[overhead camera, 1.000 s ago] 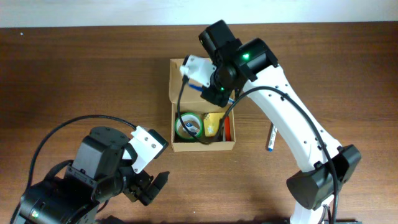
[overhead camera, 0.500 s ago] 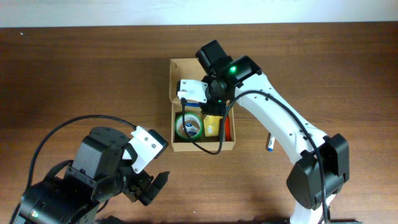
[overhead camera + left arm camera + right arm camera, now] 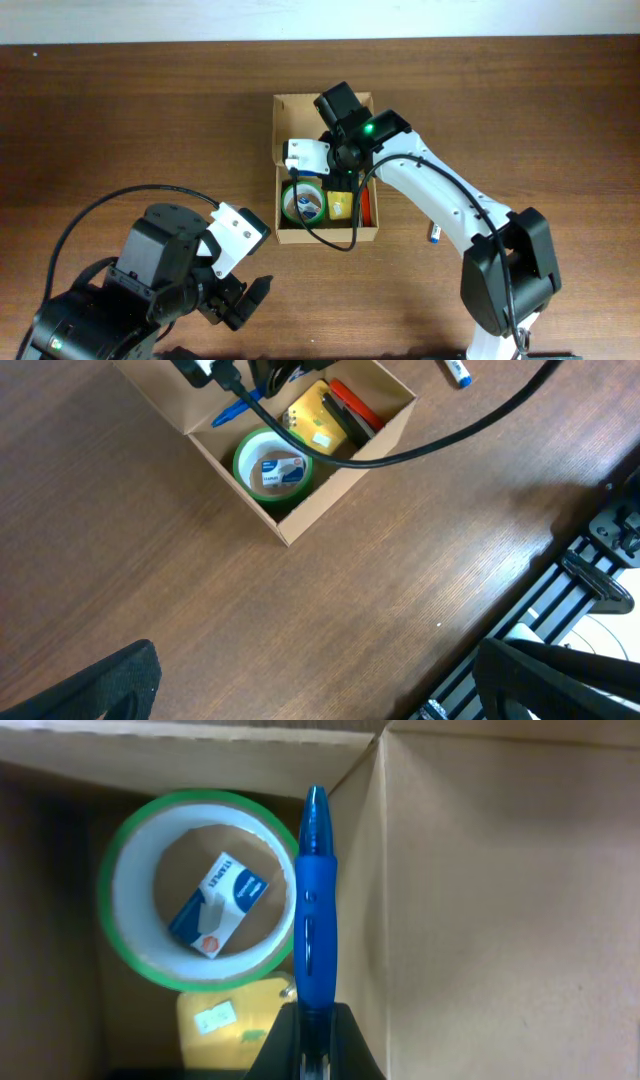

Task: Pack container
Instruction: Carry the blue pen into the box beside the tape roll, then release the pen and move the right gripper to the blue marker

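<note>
The container (image 3: 325,236) is a tan cardboard box, its flap lid open at the far side. It holds a green tape roll (image 3: 303,203) with a small blue-white packet inside the ring, a yellow item (image 3: 343,205) and a red item (image 3: 366,208). My right gripper (image 3: 315,1030) is shut on a blue pen (image 3: 313,890), held just above the box between the tape roll (image 3: 120,920) and the cardboard wall (image 3: 480,900). In the left wrist view the pen (image 3: 235,412) points into the box (image 3: 340,490). My left gripper (image 3: 320,690) is open and empty over bare table, near the front left.
A white marker with a blue cap (image 3: 434,234) lies on the table right of the box, partly under the right arm; it also shows in the left wrist view (image 3: 457,370). The right arm's cable hangs across the box. The table's front edge is close to the left gripper.
My right gripper has moved left and down over the box with the blue pen in it. The left arm has not moved.
</note>
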You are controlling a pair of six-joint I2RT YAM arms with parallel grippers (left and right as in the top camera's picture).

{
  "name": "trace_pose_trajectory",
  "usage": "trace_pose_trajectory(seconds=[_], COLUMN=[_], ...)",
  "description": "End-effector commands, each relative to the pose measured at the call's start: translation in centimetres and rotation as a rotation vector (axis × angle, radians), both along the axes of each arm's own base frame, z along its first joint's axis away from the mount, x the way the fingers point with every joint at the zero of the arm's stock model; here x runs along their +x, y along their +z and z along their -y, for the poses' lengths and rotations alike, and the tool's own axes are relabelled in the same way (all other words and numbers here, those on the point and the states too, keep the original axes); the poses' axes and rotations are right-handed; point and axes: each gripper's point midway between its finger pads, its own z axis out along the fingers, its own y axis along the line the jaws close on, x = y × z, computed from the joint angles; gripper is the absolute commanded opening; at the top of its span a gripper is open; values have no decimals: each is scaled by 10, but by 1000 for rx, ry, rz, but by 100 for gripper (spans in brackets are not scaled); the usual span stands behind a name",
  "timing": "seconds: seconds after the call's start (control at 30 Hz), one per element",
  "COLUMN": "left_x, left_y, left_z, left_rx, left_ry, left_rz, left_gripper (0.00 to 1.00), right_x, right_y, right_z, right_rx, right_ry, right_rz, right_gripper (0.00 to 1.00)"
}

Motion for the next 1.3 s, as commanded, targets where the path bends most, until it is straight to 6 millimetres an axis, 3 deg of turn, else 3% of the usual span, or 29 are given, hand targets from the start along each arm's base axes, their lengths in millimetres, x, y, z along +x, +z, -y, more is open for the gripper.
trace_pose_trajectory(seconds=[0.0, 0.1, 0.37, 0.67, 0.8, 0.9, 1.13, 1.27], left_x=[0, 0, 0, 0, 0, 0, 0, 0], left_y=[5, 5, 5, 5, 5, 5, 5, 5], left_z=[2, 2, 2, 2, 2, 2, 2, 2], left_rx=[-11, -11, -11, -11, -11, -11, -11, -11], left_ry=[-18, -18, -18, -18, -18, -18, -18, -18], left_rz=[15, 16, 15, 16, 16, 15, 15, 15], left_gripper=[100, 100, 100, 100, 100, 100, 99, 100], right_x=[-7, -5, 0, -1, -6, -10, -19, -13], right_y=[-9, -10, -9, -9, 0, 19, 89, 127], right_z=[-4, -5, -4, -4, -1, 2, 11, 36], right_rx=[6, 7, 4, 4, 3, 26, 139, 160], right_ry=[32, 30, 23, 22, 19, -44, -203, -395], right_rz=[-8, 1, 22, 20, 15, 7, 61, 155], right_gripper=[4, 5, 30, 31, 31, 31, 31, 31])
